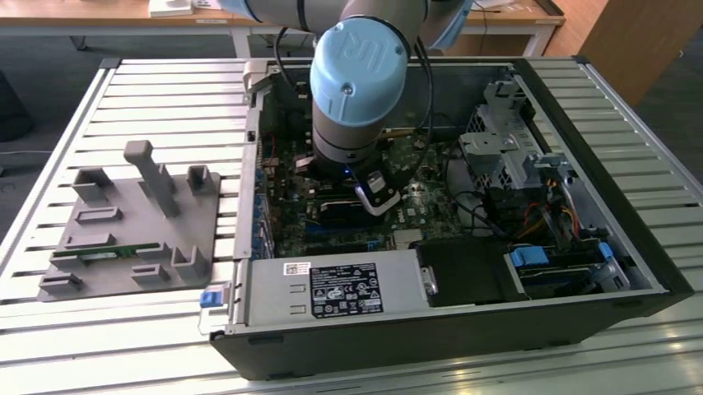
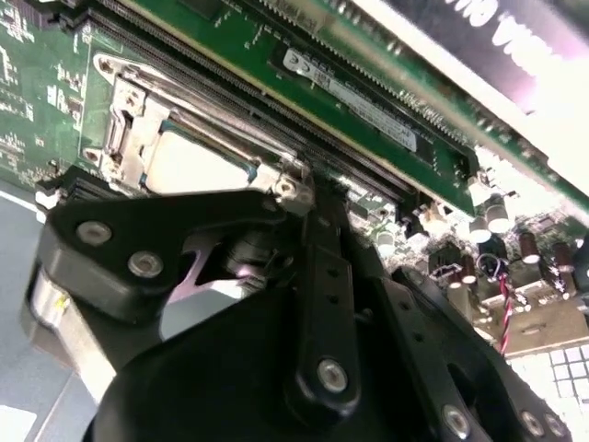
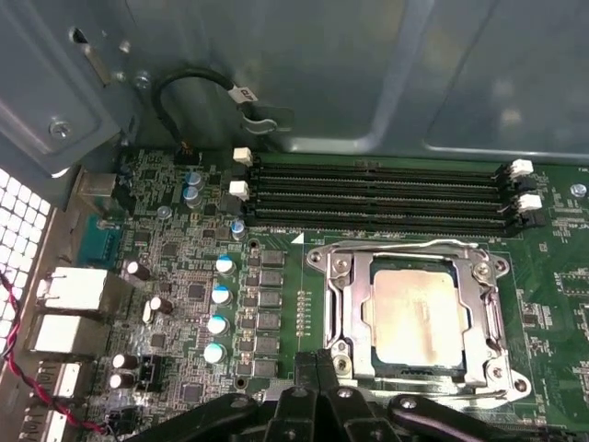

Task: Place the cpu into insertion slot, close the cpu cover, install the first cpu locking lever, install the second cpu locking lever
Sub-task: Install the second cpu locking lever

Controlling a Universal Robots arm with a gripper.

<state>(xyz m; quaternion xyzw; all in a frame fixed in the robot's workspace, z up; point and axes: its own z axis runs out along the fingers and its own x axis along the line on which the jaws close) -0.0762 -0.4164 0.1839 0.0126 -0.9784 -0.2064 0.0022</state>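
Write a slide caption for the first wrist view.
CPU seated under its closed cover, gripper at the socket's edge.

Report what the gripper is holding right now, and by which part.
Nothing is visibly held. The gripper has its jaws together at the edge of the cpu cover, which lies shut over the cpu; whether they press a lever there cannot be told.

A slatted metal table (image 1: 143, 90) carries an open computer case (image 1: 439, 329) and a grey fixture block (image 1: 121, 239).
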